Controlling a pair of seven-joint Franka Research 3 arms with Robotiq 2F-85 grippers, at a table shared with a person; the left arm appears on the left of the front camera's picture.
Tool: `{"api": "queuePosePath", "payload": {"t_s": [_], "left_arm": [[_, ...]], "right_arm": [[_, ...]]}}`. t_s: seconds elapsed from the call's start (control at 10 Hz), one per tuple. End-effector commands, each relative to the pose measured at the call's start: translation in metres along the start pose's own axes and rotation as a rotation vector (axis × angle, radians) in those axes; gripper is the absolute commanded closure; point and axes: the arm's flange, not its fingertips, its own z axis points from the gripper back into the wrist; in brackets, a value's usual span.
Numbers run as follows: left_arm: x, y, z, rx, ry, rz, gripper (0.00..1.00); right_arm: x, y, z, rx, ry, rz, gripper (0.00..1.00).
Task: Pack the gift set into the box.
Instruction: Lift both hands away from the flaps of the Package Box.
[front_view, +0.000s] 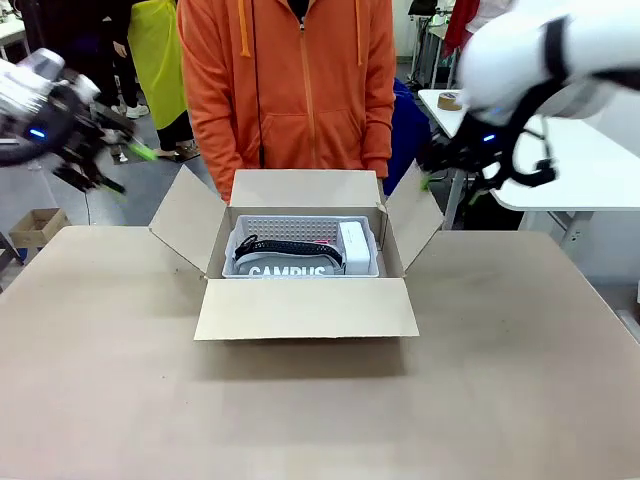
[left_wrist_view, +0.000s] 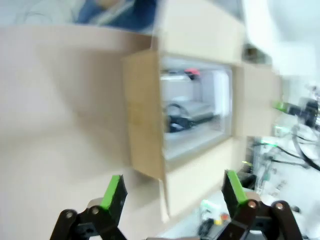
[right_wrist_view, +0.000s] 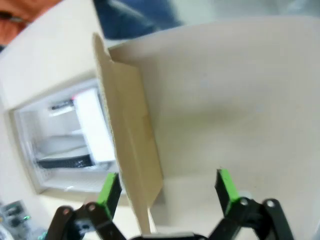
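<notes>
Sitting inside the open box, the gift set shows its CAMPUS lettering in the front view, with a person in orange just behind. Each wrist view shows its jaws spread wide and holding nothing: left gripper, right gripper, raised beside the box's flaps.

Workshop or lab hall, that's my read. Past my tan table runs a bare grey floor with a small carton parked on it. A white worktable stands off to my right with a tape roll on it. A person in an orange hoodie faces me, and more people are standing farther back.
</notes>
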Motion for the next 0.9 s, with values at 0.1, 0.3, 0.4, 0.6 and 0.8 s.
{"api": "queuePosePath", "payload": {"t_s": [0.1,0.3,0.4,0.6,0.8], "left_arm": [[-0.024,0.082,0.072,-0.754,0.118,-0.016,0.0],[-0.011,0.128,0.061,-0.936,0.075,0.14,0.0],[-0.006,0.151,0.054,-0.993,0.043,0.239,0.0],[0.008,0.164,0.037,-0.881,-0.035,0.439,0.0],[-0.03,0.169,0.045,-0.943,0.005,0.174,0.0]], "right_arm": [[-0.013,-0.135,0.024,0.629,0.286,-0.04,0.0],[-0.013,-0.204,0.006,0.885,0.273,-0.159,0.0],[-0.014,-0.231,-0.01,0.976,0.271,-0.257,0.0],[-0.013,-0.231,-0.028,0.888,0.214,-0.498,0.0],[-0.031,-0.245,-0.004,0.936,0.207,-0.241,0.0]]}}
